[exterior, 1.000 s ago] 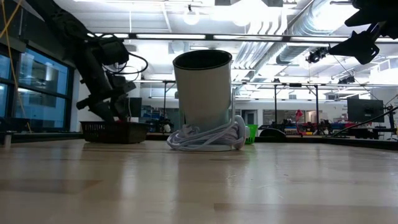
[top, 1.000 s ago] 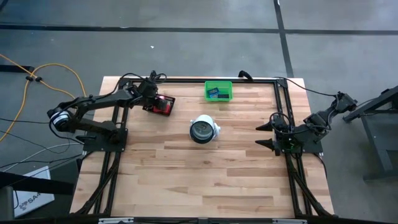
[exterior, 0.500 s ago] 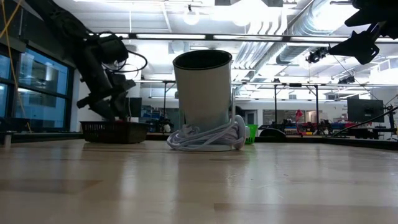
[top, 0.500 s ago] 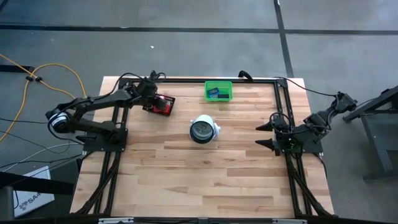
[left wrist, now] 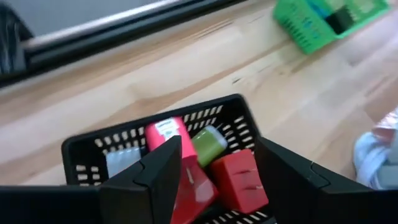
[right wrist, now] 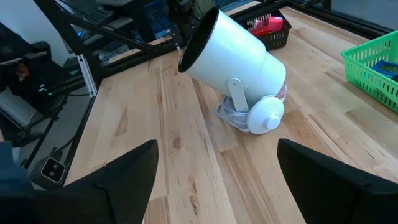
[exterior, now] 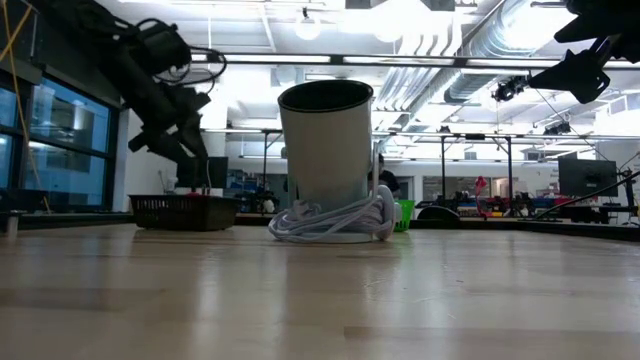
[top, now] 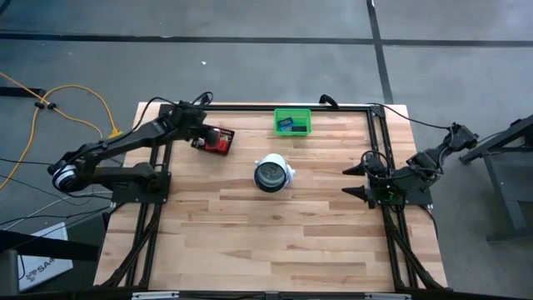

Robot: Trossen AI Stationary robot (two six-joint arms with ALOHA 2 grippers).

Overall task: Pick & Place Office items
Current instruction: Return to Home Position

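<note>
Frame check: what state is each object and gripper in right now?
black bin: upright, holding red, pink and green adapters
green bin: upright, holding blue and black pieces
white cylinder: tilted, resting on its coiled cable
left gripper: open, empty, above the black bin
right gripper: open, empty, at the table's right edge

A white spotlight-looking thing (top: 273,172) is sitting mid-desk (top: 275,242) on its coiled cord. A green bin (top: 305,117) and black mesh tray (left wrist: 81,158) are hanging out behind it.

Red adapter (left wrist: 239,180), green adapter (left wrist: 208,144), black tray (left wrist: 87,155), green bin (left wrist: 298,31)
</note>
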